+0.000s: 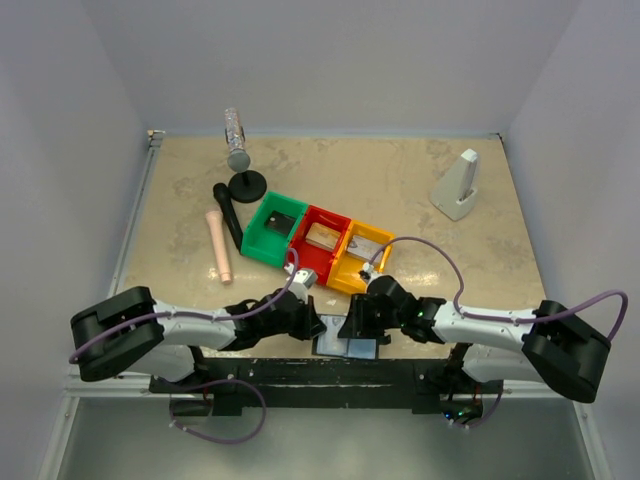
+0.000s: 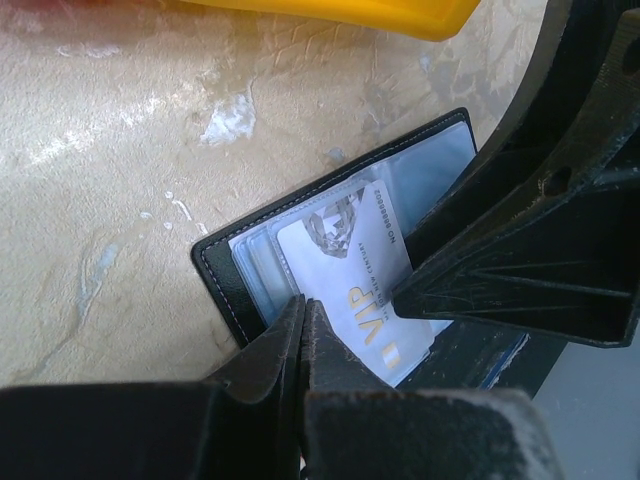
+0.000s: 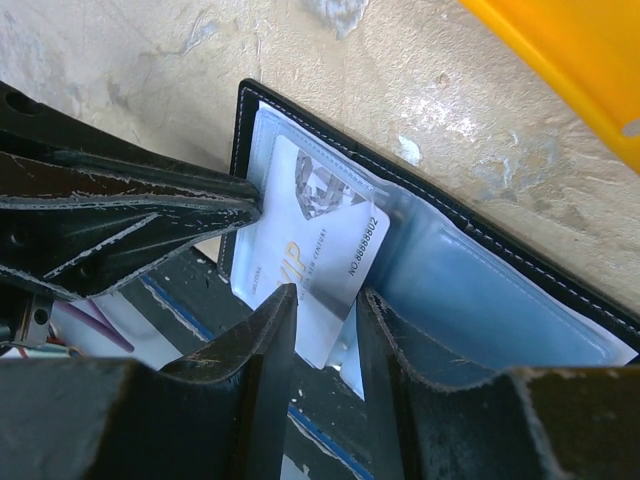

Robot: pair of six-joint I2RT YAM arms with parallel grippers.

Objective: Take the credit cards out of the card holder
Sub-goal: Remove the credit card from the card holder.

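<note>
The black card holder (image 1: 345,347) lies open at the table's near edge, between both grippers, its grey-blue panels up (image 3: 480,290) and its stitched border showing (image 2: 215,265). A white VIP credit card (image 2: 345,260) sticks partway out of the left panel's sleeve toward the table edge (image 3: 320,240). My left gripper (image 2: 303,305) is shut, its tips resting on the left panel by the card's edge (image 1: 318,328). My right gripper (image 3: 322,300) stands partly open, and the card's near end lies in the gap between its fingers (image 1: 357,325). No finger visibly clamps the card.
A green bin (image 1: 272,228), a red bin (image 1: 318,240) and a yellow bin (image 1: 362,250) stand in a row just beyond the card holder. Farther back are a bottle on a black stand (image 1: 240,160), a pink cylinder (image 1: 219,245) and a white wedge (image 1: 457,185). A dark rail runs below the table edge.
</note>
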